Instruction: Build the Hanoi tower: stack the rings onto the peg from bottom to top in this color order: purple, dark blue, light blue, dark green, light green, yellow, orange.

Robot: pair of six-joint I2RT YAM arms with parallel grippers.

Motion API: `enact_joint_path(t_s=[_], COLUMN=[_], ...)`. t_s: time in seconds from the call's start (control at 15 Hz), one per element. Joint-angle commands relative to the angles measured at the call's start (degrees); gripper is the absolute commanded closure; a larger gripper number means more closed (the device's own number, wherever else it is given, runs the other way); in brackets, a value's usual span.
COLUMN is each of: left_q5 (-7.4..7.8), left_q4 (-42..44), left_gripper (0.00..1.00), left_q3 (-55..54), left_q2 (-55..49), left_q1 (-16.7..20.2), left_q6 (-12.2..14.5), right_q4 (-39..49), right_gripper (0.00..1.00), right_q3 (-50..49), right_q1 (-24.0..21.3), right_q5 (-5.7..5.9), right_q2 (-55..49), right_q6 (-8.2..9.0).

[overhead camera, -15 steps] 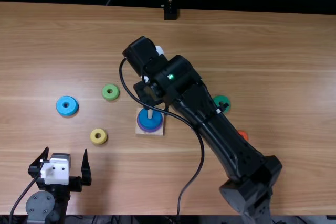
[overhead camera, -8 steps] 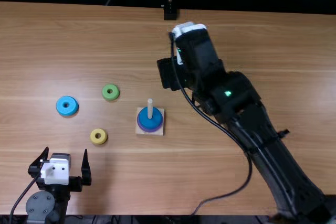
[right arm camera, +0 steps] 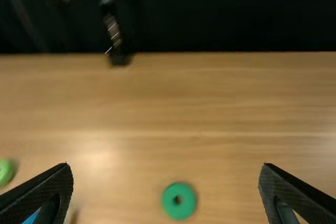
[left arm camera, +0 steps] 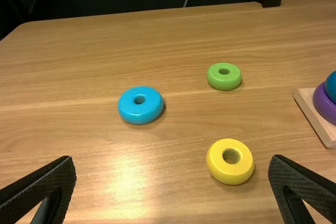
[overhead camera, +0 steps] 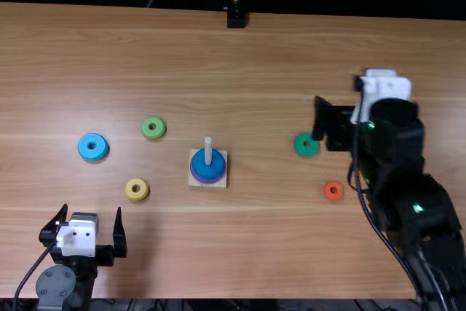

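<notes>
Left gripper spread and empty; the light blue ring, likely next, lies flat on the bench straight out beyond its fingertips; the right gripper, also spread, is farther off.

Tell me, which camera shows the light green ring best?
The left wrist view: the light green ring looks largest there, whole and uncovered, with its hole and rounded side both visible. The top view also has it whole, but smaller. In the right wrist view, the edge cuts part of it off.
</notes>
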Motion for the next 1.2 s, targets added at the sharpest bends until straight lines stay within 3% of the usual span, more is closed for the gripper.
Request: enact_joint_path(t_s=[0.0,0.13,0.33,0.4,0.47,0.6,0.67,0.8,0.87,0.93,1.0,1.13], left_q5=[-0.13,-0.13,-0.13,-0.13,-0.13,-0.13,-0.13,-0.13,-0.13,-0.13,-0.13,-0.13], left_q4=[-4.4,-4.4,-4.4,-4.4,-4.4,-4.4,-4.4,-4.4,-4.4,-4.4,-4.4,-4.4], left_gripper=[0.00,0.00,0.00,0.00,0.00,0.00,0.00,0.00,0.00,0.00,0.00,0.00], left_q3=[-6.2,-6.2,-6.2,-6.2,-6.2,-6.2,-6.2,-6.2,-6.2,-6.2,-6.2,-6.2], left_q2=[-0.7,-0.7,-0.7,-0.7,-0.7,-0.7,-0.7,-0.7,-0.7,-0.7,-0.7,-0.7], left_q1=[-0.1,-0.1,-0.1,-0.1,-0.1,-0.1,-0.1,-0.1,-0.1,-0.1,-0.1,-0.1], left_q6=[0.2,0.2,0.2,0.2,0.2,0.2,0.2,0.2,0.2,0.2,0.2,0.2], right_q4=[5.0,13.1,21.2,24.5,25.4,25.5,25.4,24.9,24.9,24.8,24.6,22.0], right_gripper=[0.00,0.00,0.00,0.00,0.00,0.00,0.00,0.00,0.00,0.00,0.00,0.00], right_q3=[-6.3,-15.2,-28.1,-31.8,-34.7,-39.9,-42.3,-46.8,-49.4,-52.0,-54.4,-57.5], right_q1=[-3.0,-3.8,-9.6,-10.5,-11.9,-14.1,-14.6,-15.4,-15.4,-15.4,-15.4,-15.4], right_q5=[0.52,0.52,0.31,0.00,-2.01,-10.34,-12.45,-12.98,-14.24,-16.46,-16.67,-14.87], right_q2=[-4.6,-11.5,-21.0,-24.4,-27.7,-34.2,-37.1,-42.8,-46.7,-50.4,-53.0,-57.9], right_q6=[0.01,-0.20,-0.20,-1.05,-3.37,-10.01,-12.02,-12.44,-12.44,-12.44,-12.12,-11.70])
